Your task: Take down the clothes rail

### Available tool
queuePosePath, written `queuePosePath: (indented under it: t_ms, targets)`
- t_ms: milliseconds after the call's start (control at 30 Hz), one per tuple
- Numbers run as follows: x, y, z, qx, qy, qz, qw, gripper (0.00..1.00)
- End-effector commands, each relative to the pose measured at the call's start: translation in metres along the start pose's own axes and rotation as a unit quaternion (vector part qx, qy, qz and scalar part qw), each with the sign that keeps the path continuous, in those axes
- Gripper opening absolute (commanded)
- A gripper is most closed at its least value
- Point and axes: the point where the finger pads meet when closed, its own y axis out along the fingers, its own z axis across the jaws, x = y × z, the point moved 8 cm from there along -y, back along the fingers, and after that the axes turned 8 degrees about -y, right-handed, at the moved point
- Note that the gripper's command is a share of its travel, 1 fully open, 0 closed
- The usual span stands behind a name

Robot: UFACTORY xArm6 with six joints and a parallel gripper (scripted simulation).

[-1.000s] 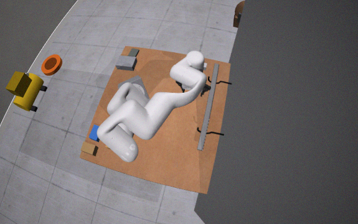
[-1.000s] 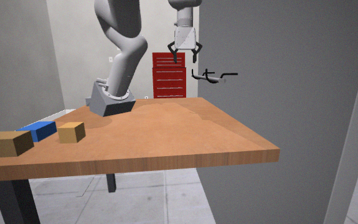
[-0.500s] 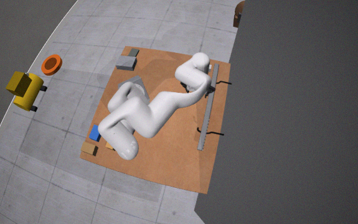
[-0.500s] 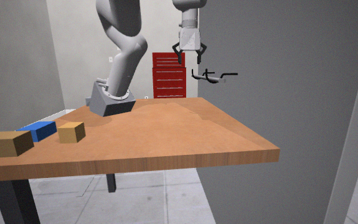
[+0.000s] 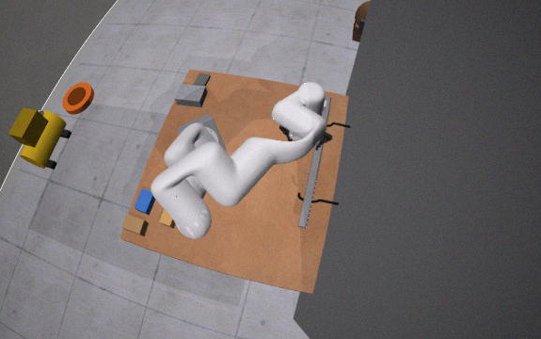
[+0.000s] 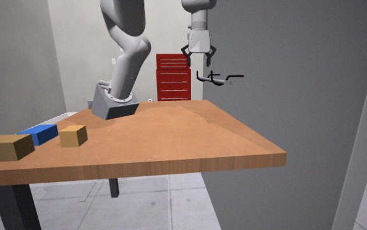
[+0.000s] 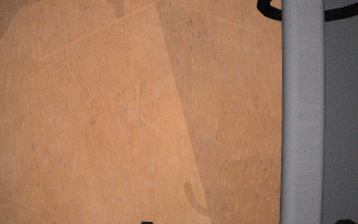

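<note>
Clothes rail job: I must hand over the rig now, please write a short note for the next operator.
Tool: open, holds nothing, above the wall-side edge of the counter, higher than the clothes rail.
Rail: on both wall hooks, far hook and near hook, parallel to the wall. In the wrist view it runs along the right side, off-centre.
Done: approach only; nothing grasped.
Left: centre over the rail, come down, grip, lift it off the hooks, lay it flat on the counter between the hooks, out from the wall.
</note>
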Motion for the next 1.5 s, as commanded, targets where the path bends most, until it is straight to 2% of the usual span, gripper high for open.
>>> queuePosePath:
  t_ms: [0, 1033, 1467]
  targets:
    - [0.001, 0.000, 0.006, 0.001, 0.001, 0.001, 1.000, 1.00]
    - [0.007, 0.010, 0.053, 0.001, 0.001, 0.001, 1.000, 1.00]
    - [0.007, 0.010, 0.053, 0.001, 0.001, 0.001, 1.000, 1.00]
